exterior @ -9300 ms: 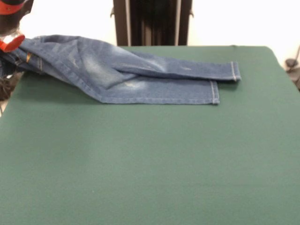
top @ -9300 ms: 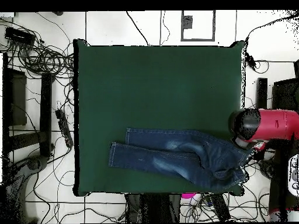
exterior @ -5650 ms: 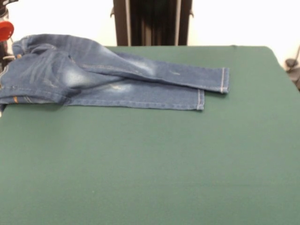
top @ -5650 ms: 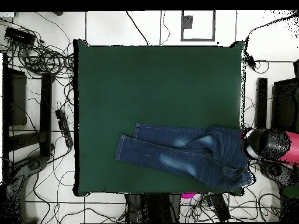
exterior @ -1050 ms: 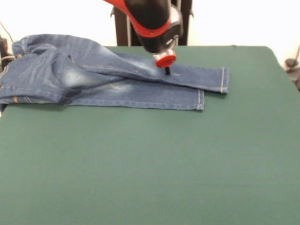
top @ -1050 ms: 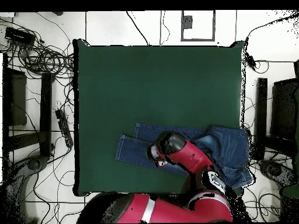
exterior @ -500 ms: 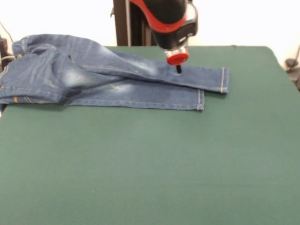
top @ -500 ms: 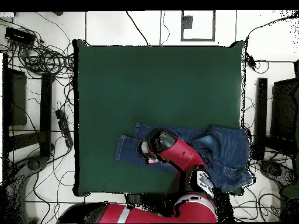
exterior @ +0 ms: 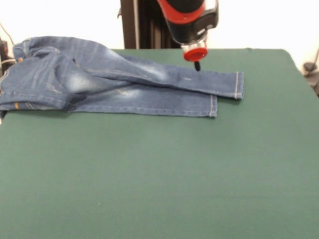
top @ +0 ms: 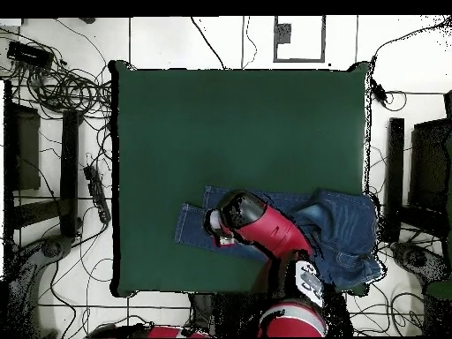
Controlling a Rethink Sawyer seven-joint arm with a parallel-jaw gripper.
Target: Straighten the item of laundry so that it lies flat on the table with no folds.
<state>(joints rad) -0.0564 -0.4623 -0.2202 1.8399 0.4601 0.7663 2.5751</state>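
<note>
Clearly unfinished: the jeans (exterior: 114, 79) lie along the far side of the surface (exterior: 159, 174), legs overlapping and the waist end bunched over the edge. Hovering above the upper leg, the tool (exterior: 197, 65) gives no clue whether it is spread or pressed together.

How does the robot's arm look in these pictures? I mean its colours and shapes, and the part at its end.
The arm is a thick, rounded body, red with black sections. Near the base it carries a small patch with white marks. In the front view its end is a black housing with a red band, then a round red cap. The tool below the cap is a short, thin, dark tip.
</note>
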